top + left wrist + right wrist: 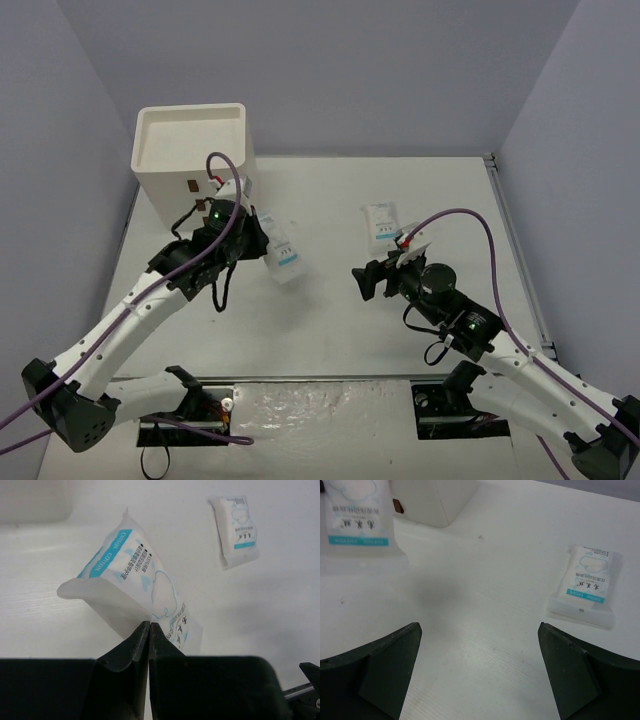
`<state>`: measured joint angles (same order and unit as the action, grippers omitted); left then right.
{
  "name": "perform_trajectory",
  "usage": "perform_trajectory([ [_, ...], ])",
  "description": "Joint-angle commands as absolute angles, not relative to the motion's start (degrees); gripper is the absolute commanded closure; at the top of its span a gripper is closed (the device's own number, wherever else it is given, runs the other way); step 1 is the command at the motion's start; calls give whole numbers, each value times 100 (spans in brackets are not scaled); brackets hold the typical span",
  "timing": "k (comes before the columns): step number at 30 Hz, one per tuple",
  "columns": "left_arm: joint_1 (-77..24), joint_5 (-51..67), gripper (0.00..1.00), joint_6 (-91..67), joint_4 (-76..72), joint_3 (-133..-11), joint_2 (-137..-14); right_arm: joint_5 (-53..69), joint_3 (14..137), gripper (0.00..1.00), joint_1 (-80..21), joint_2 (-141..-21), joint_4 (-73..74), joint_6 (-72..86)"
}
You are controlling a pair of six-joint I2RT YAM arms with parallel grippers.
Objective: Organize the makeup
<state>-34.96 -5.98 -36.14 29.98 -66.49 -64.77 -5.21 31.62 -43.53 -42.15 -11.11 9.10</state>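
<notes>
Two white flat packets with blue print are in view. My left gripper [260, 243] is shut on the edge of one packet [284, 262] and holds it tilted above the table, just right of the white box [190, 150]. In the left wrist view the jaws [149, 626] pinch the packet's [135, 575] lower edge. The second packet [381, 225] lies flat on the table; it also shows in the left wrist view [236, 530] and the right wrist view [587, 582]. My right gripper [365, 282] [480, 650] is open and empty, near and left of that packet. Brushes, stick and tubes are out of view.
The white box's open top tray shows in the top view; its corner [432, 500] shows in the right wrist view, with the held packet [355, 517] at the upper left. The table's right edge [510, 250] runs past the right arm.
</notes>
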Motion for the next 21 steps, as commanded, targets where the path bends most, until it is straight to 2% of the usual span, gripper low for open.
perform_trajectory([
  [1,-2844,-490,100,-2476,3427,-7784,-6352,-556,3324,0,-4326,-4276,-1457,940],
  [12,-1304,550,100,-1056,3316,-10401,-7723,-494,3315,0,-4332,-4271,-1443,974],
  [17,-560,1066,100,-500,3080,-11346,-8819,-430,3296,0,-4324,-4334,-1432,1011],
  [21,-210,1386,100,-143,3464,-12407,-9755,-381,3307,0,-4317,-4387,-1410,1030],
])
